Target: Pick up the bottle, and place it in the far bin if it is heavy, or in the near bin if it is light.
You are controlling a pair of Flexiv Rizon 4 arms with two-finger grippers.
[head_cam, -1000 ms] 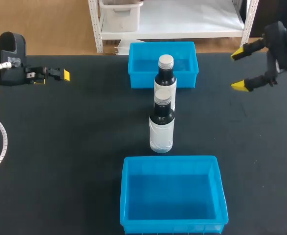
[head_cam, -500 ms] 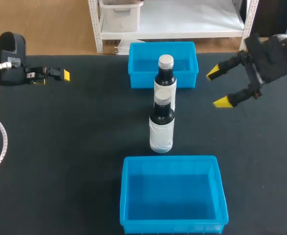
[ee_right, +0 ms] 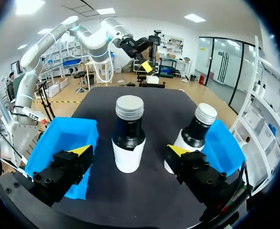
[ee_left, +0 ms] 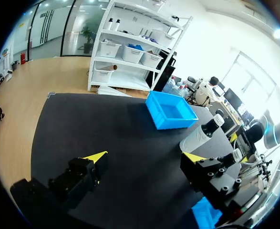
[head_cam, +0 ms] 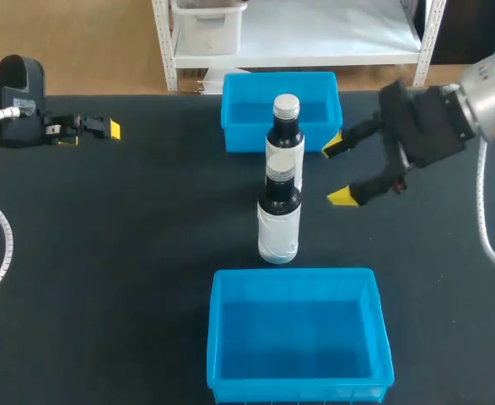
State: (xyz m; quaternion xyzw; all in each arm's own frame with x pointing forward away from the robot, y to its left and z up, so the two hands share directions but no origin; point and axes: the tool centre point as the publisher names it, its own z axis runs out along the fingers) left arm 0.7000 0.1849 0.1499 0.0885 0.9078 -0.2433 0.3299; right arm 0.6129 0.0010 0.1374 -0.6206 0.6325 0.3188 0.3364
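Right tool (head_cam: 338, 171) now nearer white-labelled front bottle (head_cam: 278, 221), fingers apart

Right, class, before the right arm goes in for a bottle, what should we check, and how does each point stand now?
1. Right tool open: ok.
2. Near bottle upright: ok.
3. Far bottle upright: ok.
4. Tool's fingers either side of one bottle: not ok, it is off to the side of both.
5. Near bin and far bin empty: ok.
6. Bottle heavy or light: cannot tell.
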